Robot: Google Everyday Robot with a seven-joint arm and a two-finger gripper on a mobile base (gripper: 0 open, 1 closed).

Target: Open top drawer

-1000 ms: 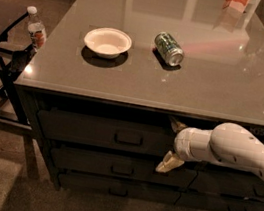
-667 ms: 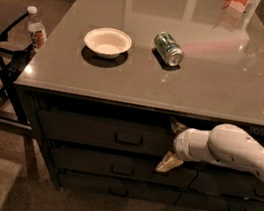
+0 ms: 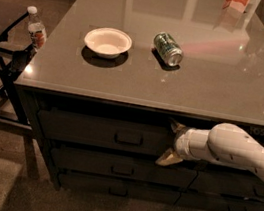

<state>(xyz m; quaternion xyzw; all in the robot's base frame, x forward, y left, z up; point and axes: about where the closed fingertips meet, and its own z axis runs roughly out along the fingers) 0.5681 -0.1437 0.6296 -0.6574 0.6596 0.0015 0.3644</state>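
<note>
The top drawer (image 3: 82,128) is a wide dark grey front just under the countertop, with a small black loop handle (image 3: 128,138) at its centre. It sits flush with the cabinet. My gripper (image 3: 171,143) is at the drawer's right end, level with the handle and a short way to the right of it. It is open: one tan fingertip (image 3: 176,127) points up near the counter's underside and the other sits low by the drawer's bottom edge. Nothing is between them. The white arm (image 3: 238,151) reaches in from the right.
On the grey countertop (image 3: 218,77) sit a white bowl (image 3: 108,42) and a green can (image 3: 168,49) on its side. Narrower drawer fronts (image 3: 121,167) lie below. A chair (image 3: 5,62) with a water bottle (image 3: 35,28) stands left of the cabinet.
</note>
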